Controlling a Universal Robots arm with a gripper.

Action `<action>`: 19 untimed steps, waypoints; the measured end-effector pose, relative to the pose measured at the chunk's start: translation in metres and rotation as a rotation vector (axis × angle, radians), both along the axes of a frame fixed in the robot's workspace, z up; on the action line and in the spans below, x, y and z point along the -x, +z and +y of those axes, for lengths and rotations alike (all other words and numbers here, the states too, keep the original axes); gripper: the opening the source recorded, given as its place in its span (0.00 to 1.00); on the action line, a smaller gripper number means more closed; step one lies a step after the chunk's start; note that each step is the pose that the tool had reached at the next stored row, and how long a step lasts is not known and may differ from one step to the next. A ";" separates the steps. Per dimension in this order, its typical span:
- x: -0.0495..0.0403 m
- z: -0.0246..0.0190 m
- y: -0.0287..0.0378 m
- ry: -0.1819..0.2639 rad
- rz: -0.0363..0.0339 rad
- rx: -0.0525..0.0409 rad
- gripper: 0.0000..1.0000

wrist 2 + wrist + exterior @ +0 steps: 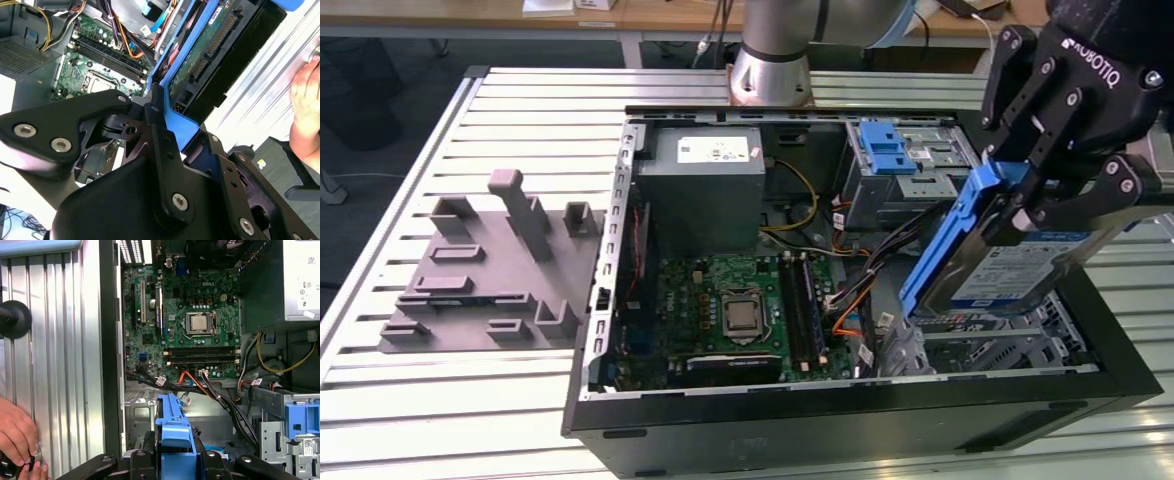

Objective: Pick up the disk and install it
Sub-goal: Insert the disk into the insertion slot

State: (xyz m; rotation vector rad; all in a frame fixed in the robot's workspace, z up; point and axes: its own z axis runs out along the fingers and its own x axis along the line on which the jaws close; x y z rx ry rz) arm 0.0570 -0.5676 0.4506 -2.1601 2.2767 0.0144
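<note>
Silver metal with a white-and-blue label, the disk [1014,262] hangs tilted in the air above the near corner of the open computer case [854,425], on the exterior view's right. Its blue carrier rail [958,235] runs down the side toward the exterior view's left. The gripper [1051,205] is clenched on the disk's upper end. In the second wrist view its black fingers [75,125] press the blue frame from both sides. Just below the disk sits a bare metal bay [987,345], and farther off stands the drive cage [914,185] with its blue latch [886,148]. The green motherboard [734,310] lies in the middle of the case, with the grey power supply [707,190] at the far side. The case rests on a slatted metal table [480,400], and a grey fixture [480,270] stands on it at the exterior view's left. In the first wrist view a person's hand [15,432] rests on the table.
</note>
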 end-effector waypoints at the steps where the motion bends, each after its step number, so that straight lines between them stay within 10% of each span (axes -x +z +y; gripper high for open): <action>1: -0.0009 0.0000 -0.0003 0.000 0.0000 0.0000 0.36; 19: -0.0130 0.0000 -0.0052 0.000 0.0000 -0.0001 0.36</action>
